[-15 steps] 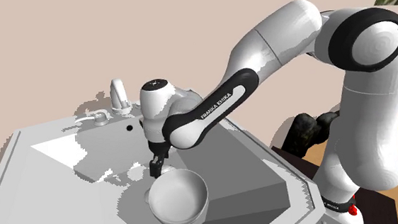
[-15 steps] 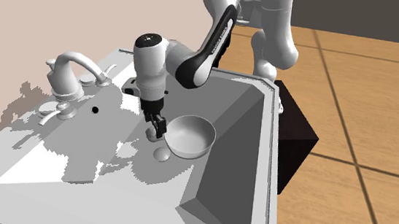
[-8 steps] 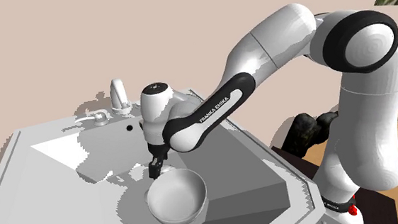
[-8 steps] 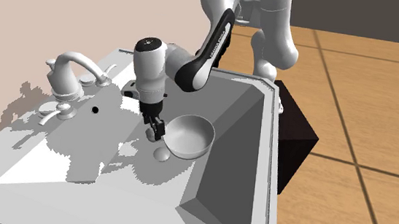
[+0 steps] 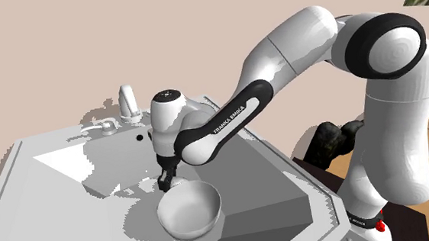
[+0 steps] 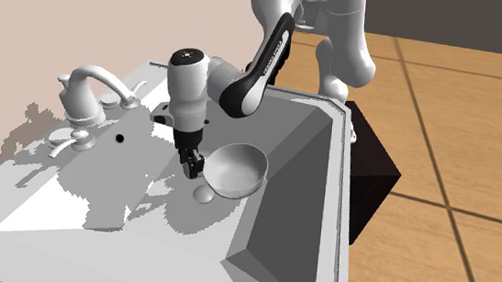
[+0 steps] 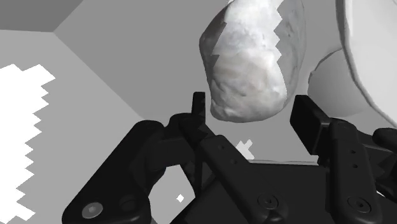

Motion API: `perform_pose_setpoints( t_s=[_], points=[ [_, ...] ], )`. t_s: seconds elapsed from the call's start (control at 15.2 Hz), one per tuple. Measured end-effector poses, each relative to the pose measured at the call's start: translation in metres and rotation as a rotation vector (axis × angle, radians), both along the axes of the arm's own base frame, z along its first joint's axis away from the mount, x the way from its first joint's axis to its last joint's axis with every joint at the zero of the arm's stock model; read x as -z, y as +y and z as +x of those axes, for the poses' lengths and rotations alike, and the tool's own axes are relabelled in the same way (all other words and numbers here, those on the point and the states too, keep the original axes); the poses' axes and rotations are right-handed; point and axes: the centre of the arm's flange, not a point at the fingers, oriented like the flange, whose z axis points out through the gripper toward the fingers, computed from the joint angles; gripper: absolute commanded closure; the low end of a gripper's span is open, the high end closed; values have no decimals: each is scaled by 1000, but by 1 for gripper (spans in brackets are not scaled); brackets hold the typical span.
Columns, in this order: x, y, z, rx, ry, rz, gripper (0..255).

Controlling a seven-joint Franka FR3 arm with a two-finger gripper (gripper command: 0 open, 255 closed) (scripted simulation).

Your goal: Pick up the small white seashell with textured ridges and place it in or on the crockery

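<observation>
grasp approach: jaws apart, hovering just over the pale seashell (image 7: 251,70) beside the bowl (image 6: 242,173) in the sink (image 6: 296,157); next calls for lowering, then closing.

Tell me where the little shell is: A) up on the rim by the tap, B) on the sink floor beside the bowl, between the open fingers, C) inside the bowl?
B: the shell lies on the sink floor next to the bowl, with the black fingers apart on either side.
</observation>
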Motion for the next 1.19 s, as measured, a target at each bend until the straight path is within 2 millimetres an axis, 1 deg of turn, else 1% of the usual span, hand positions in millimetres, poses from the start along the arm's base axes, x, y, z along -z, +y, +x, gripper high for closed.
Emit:
perform_pose_setpoints(
  t_s=[0.26, 0.59, 1.19],
  points=[
    [2, 1, 2, 1, -6, 3, 255],
    [-9, -4, -8, 4, 39, -28, 255],
    [-53, -6, -10, 3, 48, -34, 255]
  ],
)
